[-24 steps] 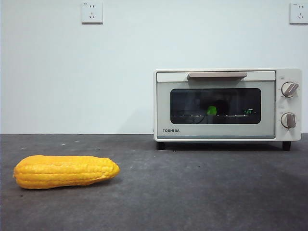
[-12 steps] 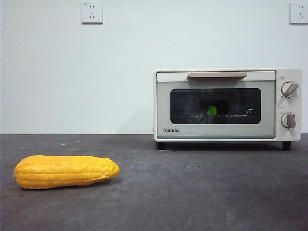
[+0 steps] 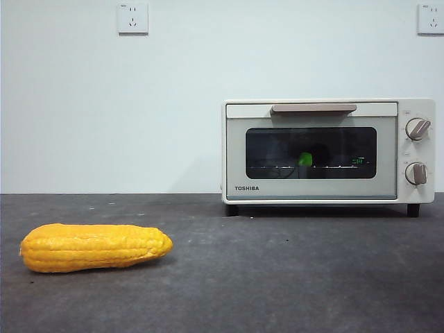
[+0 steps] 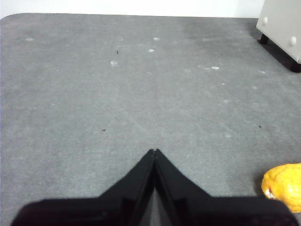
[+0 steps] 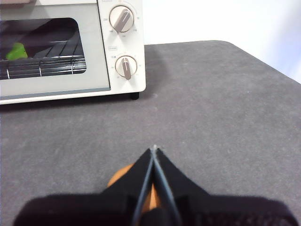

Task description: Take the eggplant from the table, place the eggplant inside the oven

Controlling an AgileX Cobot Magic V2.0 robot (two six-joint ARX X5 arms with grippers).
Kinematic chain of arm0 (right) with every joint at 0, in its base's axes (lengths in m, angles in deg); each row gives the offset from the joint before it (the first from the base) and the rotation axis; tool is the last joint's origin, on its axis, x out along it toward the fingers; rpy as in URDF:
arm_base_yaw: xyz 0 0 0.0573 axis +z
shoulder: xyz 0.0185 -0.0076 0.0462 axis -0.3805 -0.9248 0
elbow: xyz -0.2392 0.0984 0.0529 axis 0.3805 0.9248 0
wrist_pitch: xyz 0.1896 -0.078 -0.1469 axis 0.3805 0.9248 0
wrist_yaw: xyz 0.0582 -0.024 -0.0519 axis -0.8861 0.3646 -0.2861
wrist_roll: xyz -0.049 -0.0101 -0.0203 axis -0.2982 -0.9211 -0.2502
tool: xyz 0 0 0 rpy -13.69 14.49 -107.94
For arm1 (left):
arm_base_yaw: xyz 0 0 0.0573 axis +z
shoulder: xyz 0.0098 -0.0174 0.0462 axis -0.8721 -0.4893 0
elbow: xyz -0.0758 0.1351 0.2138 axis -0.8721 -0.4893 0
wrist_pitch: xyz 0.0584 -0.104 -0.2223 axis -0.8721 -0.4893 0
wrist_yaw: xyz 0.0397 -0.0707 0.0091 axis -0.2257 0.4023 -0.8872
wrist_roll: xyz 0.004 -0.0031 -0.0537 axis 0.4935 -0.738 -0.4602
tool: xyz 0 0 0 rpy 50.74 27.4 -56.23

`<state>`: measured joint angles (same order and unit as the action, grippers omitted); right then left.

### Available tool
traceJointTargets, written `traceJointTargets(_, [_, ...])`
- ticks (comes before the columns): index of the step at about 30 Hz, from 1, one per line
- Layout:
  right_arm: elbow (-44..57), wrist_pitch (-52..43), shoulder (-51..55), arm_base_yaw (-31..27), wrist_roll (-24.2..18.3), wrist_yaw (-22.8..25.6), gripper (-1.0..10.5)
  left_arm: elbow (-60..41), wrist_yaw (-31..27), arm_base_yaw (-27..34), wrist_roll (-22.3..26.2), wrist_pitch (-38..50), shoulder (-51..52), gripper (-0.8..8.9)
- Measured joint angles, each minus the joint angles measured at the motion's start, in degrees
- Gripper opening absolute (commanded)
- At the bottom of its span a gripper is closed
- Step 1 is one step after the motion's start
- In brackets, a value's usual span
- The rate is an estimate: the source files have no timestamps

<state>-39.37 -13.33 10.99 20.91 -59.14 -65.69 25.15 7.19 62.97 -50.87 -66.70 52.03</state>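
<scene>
The cream-white oven (image 3: 311, 190) stands at the back right of the table (image 3: 291, 277) with its glass door shut. Behind the glass, on the wire rack, the bright green stem end of the eggplant (image 3: 305, 159) shows; its dark body is hard to make out. The right wrist view also shows the oven (image 5: 56, 92) and the eggplant (image 5: 16, 51) inside it. My right gripper (image 5: 154, 149) hovers shut and empty over the table in front of the oven's knob side. Farther left, my left gripper (image 4: 154, 151) is shut and empty above bare table. Neither arm appears in the front view.
A yellow-orange corn cob (image 3: 96, 247) lies on its side at the front left of the table; its tip (image 4: 284, 186) shows beside my left gripper. A small orange patch (image 5: 124, 179) peeks out beneath my right gripper. Two wall sockets (image 3: 132, 18) sit high on the white wall.
</scene>
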Motion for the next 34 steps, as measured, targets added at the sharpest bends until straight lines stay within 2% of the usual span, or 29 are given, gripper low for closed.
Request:
traceJointTargets(18, [0.0,0.0,0.02,1.68,0.0,-0.02,0.0,0.0,0.0,0.0,0.0,0.0,-0.15,-0.04])
traceJointTargets(27, [0.0,0.0,0.0,6.67,0.0,-0.02,0.0,0.0,0.0,0.0,0.0,0.0,-0.2,-0.04])
traceJointTargets(34, [0.0,0.0,0.0,6.86,0.0,-0.02,0.0,0.0,0.0,0.0,0.0,0.0,-0.2,-0.04])
